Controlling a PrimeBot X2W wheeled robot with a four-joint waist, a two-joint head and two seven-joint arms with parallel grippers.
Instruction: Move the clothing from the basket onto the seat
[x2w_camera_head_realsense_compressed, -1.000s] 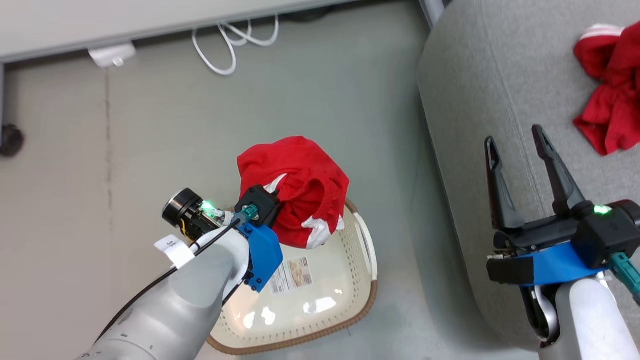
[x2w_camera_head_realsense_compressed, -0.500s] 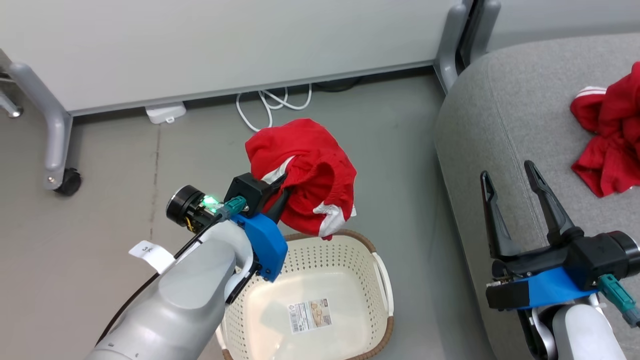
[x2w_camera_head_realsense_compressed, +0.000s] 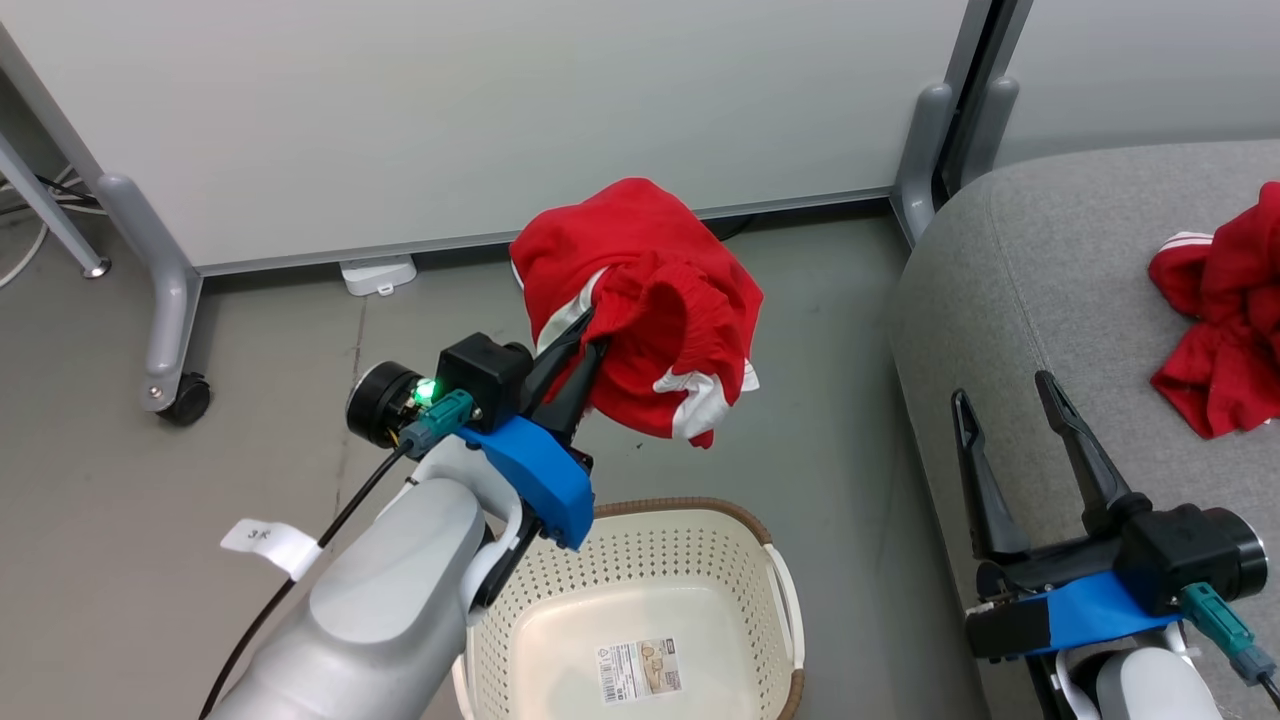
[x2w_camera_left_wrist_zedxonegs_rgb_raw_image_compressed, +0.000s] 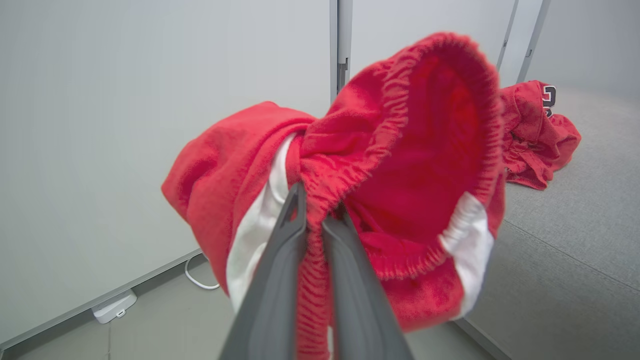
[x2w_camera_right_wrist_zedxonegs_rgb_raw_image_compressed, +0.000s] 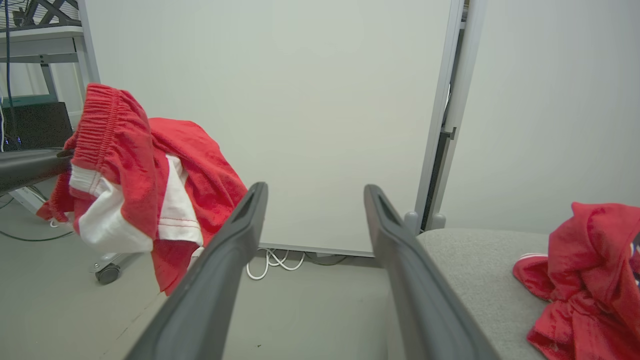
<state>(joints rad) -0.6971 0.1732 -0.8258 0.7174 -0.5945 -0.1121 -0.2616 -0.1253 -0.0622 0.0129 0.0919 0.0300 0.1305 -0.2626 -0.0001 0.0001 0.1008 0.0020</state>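
My left gripper is shut on a red garment with white panels, which hangs in the air above the floor, up and beyond the basket. The cream perforated basket with its brown rim stands on the floor below with no clothing in it. A second red garment, with black-and-white lettering, lies crumpled on the light grey seat at the right. My right gripper stands open over the seat's front edge, holding nothing.
A pale grey wall panel on wheeled metal legs stands behind. A white adapter lies at its foot, and white cable lies on the grey floor. A printed label lies on the basket's bottom.
My left gripper has lifted the red garment almost straight up. The head camera has tilted up, shifting the whole picture. The right gripper stays open.
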